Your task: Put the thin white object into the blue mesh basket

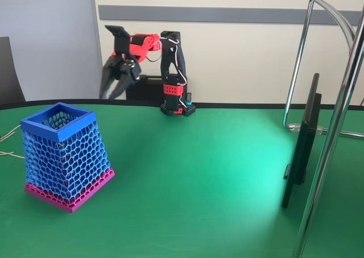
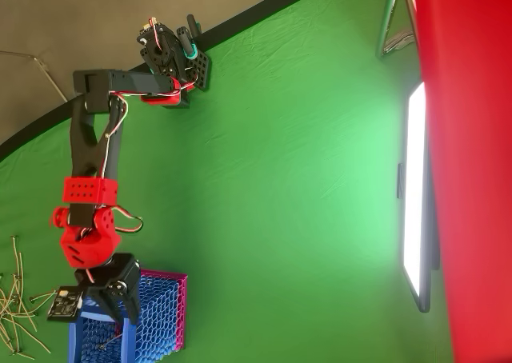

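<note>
Gripper: black two-finger gripper on the red-and-black arm, fingers spread apart and pointing down, nothing visible between them; in the overhead view it hangs in the air, clear of the basket.
Basket: tapered square basket of blue honeycomb mesh with solid blue rim and magenta-pink base band, upright at the left of the green table in the fixed view.
Thin white object: a very thin pale strip shows inside the basket in the overhead view, lying against the mesh (too small to make out its ends).
Loose wires: pale wires scattered just beside the basket, on the table edge.
Arm base: black block clamped at the table's far edge, well apart from the basket.
Screen: dark flat monitor, edge-on at the right, near chrome stand tubes.
</note>
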Available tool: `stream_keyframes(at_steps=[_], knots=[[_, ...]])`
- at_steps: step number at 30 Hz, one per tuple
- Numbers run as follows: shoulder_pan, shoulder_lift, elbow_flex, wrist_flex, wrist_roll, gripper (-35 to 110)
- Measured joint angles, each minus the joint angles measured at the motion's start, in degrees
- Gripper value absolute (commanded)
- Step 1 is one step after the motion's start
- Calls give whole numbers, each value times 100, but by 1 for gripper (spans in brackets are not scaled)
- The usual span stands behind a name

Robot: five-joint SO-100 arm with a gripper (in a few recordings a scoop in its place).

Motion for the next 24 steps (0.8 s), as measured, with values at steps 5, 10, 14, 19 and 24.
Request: stream_keyframes(at_steps=[5,10,14,19,24], knots=[[-396,949,1336,-246,492,14],[-879,2083,2795,-562,1459,11],[-1204,3173,4052,-782,2435,2],[-1591,4570,5317,-519,3806,1],[-1705,6012,6671,-290,5273,1]])
